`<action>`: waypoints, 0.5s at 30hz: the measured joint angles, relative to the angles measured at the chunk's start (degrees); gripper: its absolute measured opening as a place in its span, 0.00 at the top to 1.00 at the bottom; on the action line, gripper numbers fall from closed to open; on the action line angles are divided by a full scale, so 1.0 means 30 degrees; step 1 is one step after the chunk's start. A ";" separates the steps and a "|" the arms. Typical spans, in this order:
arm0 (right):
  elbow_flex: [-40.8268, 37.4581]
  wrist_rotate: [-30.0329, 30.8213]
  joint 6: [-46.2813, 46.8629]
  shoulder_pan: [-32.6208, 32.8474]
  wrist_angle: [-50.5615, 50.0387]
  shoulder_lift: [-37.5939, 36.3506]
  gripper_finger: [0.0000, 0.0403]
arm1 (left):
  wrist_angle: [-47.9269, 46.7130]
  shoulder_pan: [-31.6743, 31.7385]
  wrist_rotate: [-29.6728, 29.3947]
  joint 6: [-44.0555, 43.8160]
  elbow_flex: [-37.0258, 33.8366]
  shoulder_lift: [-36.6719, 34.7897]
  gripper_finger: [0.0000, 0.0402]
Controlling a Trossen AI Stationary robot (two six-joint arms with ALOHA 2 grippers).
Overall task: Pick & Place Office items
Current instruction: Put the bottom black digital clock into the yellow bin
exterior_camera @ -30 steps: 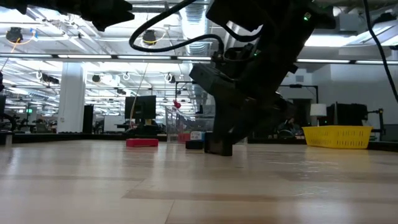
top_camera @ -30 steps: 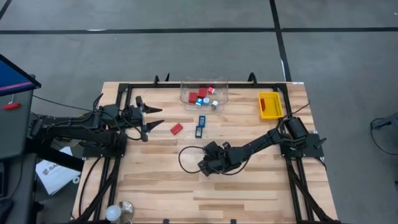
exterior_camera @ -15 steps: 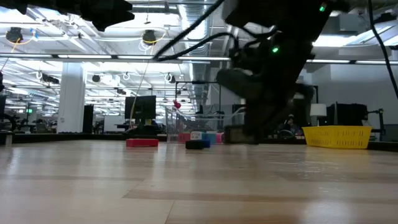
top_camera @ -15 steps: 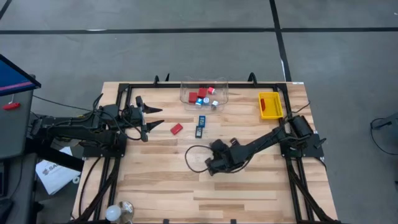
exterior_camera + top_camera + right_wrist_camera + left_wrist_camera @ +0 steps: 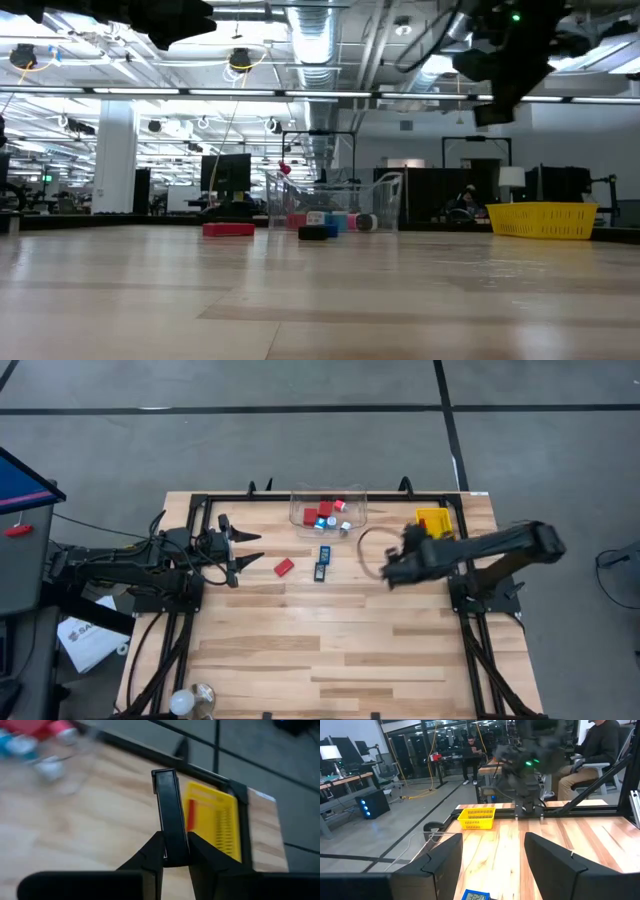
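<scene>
Currently the right tool point(image 5: 175, 854) grips a short dark stick point(image 5: 169, 810) upright, raised above the counter point(image 5: 300, 650) near the yellow tray point(image 5: 432, 520). Left tool point(image 5: 245, 550) hovers open beside the red block point(image 5: 284, 567).

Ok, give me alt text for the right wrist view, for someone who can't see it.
The right gripper is shut on a short dark stick, held upright over the wooden table. Just behind it sits a yellow tray with a red piece inside.
</scene>
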 joint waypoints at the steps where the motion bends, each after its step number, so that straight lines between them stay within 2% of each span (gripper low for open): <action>1: -0.0497 0.0000 -0.0137 -0.0568 -0.0039 -0.0854 0.86 | 0.0003 0.0000 -0.0003 0.0000 0.0000 0.0000 0.48; 5: -0.2878 -0.0505 -0.1251 -0.3133 0.0433 -0.3927 0.86 | 0.0000 0.0000 -0.0006 0.0002 0.0000 0.0000 0.48; 10: -0.6072 -0.1694 -0.4101 -0.6110 0.3932 -0.7307 0.86 | 0.0000 0.0015 -0.0006 0.0007 0.0000 0.0000 0.48; 15: -0.7810 -0.2581 -0.7546 -0.9407 0.7227 -0.8925 0.86 | 0.0071 0.0015 -0.0004 -0.0006 0.0000 0.0000 0.48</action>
